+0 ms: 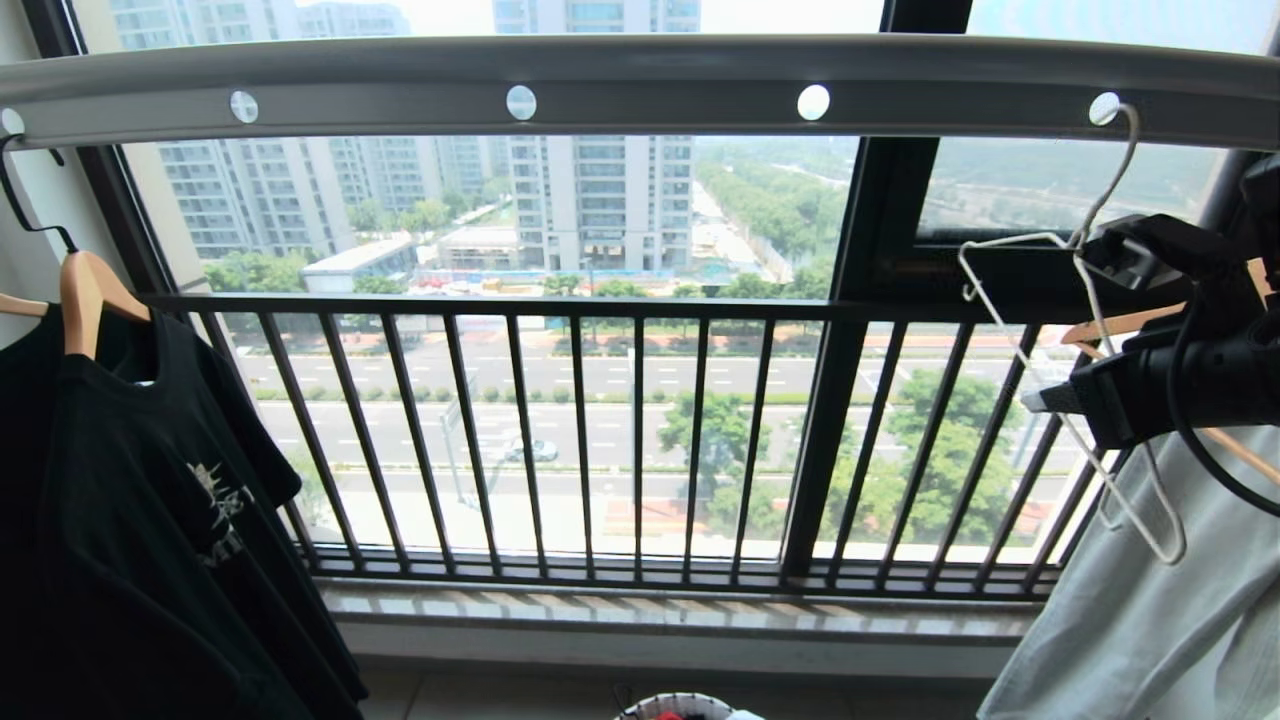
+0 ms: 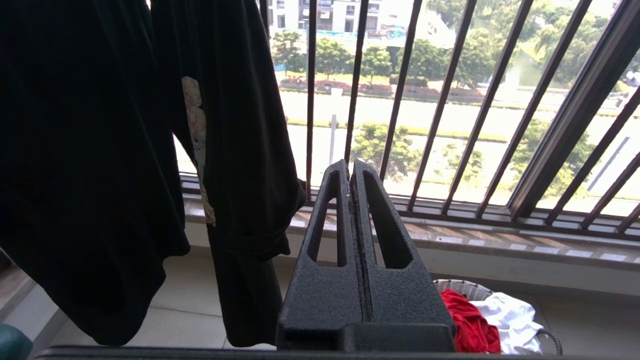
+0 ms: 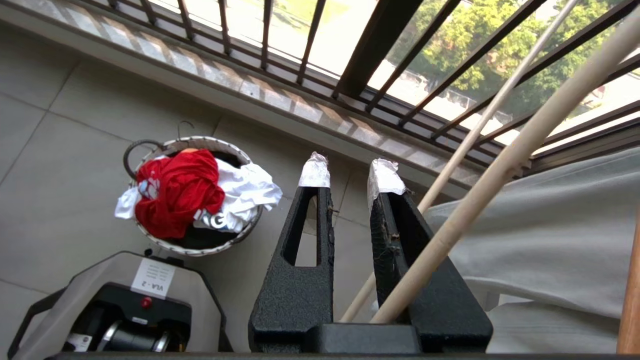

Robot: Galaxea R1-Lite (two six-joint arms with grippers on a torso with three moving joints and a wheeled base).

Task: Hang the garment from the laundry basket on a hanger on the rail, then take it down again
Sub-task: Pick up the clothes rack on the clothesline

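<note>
Right tool at the hanger, right end of the rail.
Jaws straddle the wire, not yet pinching; I must clamp, then unhook it. Left tool clenched empty, parked.

Head view facing the rail; both wrist views low, sharing the laundry basket.

The right arm reaches in from the head view's 3 o'clock edge, wrist raised, its right pincer pointing left and slanting partly down with a narrow gap between the taped fingertips. The left pincer is pressed fully together, pointing level.
</note>
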